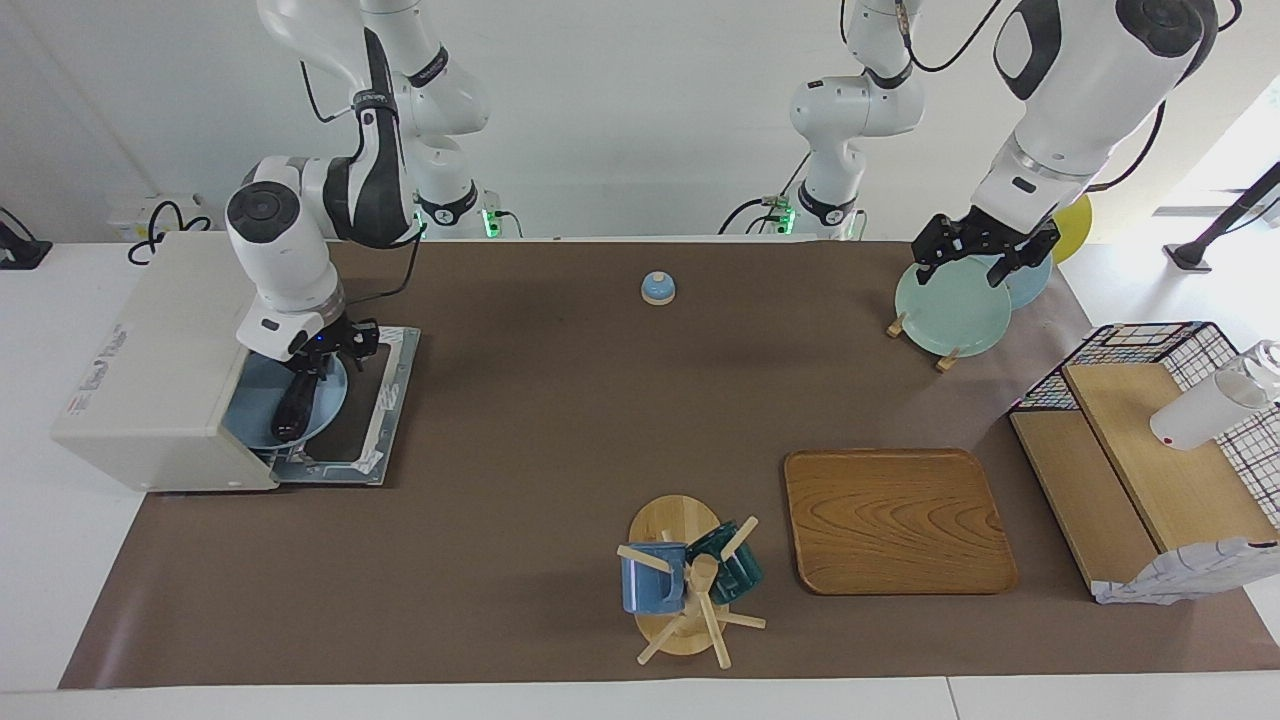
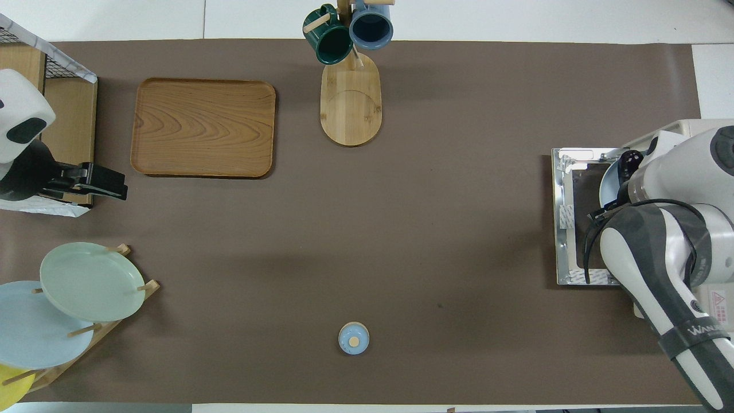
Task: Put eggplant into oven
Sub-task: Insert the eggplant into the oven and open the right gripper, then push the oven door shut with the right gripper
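**Eggplant on its plate at the oven mouth, state of the fingers unclear**

The eggplant point(image 1: 293, 405) lies on a light blue plate point(image 1: 330, 398) that sits partly inside the open oven point(image 1: 160, 365), its outer part over the lowered door point(image 1: 385, 395). The right gripper point(image 1: 318, 362) sits just above the eggplant's nearer end; whether its fingers are apart or clamped on the eggplant I cannot tell. By my reading the placing is nearly done: what remains is for the gripper to clear away, perhaps to push the plate deeper, and possibly to close the door. The left gripper point(image 1: 985, 255) waits beside the plate rack, fingers apart and empty.

The facing view shows the eggplant's full length and how far the plate sits in the oven. In the overhead view the right arm covers most of this; only the plate's edge point(image 2: 606, 183), a dark tip point(image 2: 631, 158) and the door point(image 2: 567, 229) show. That view shows the left gripper point(image 2: 117, 184) from above.
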